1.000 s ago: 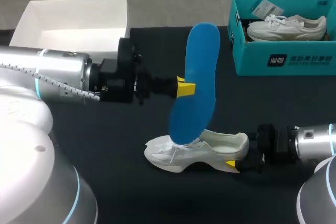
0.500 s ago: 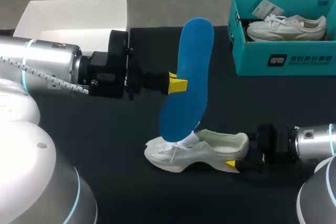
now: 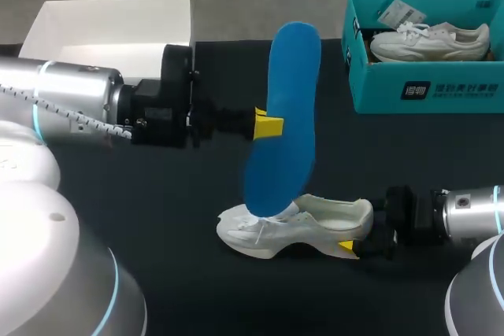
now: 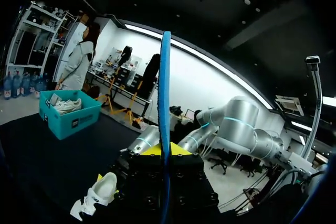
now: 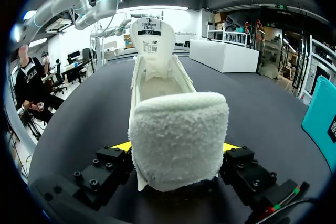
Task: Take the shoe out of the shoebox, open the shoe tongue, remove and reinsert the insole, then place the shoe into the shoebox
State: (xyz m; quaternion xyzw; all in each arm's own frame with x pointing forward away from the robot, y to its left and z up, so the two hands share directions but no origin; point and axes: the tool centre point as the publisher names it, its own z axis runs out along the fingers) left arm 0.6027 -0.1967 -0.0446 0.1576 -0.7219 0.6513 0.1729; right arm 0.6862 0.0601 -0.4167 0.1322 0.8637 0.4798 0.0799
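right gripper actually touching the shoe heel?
Touching. In the right wrist view the heel of the shoe sits between the fingers of the right gripper, with both yellow tips pressed against its sides.

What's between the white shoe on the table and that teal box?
Nothing: in the head view only bare black table separates the shoe from the teal box. The blue insole hangs off to one side, held by the left claw.

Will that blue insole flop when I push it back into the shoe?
Probably not much: held mid-length by the left claw, the insole stands nearly straight, only slightly curved. Its thin edge suggests it's light and could bend.
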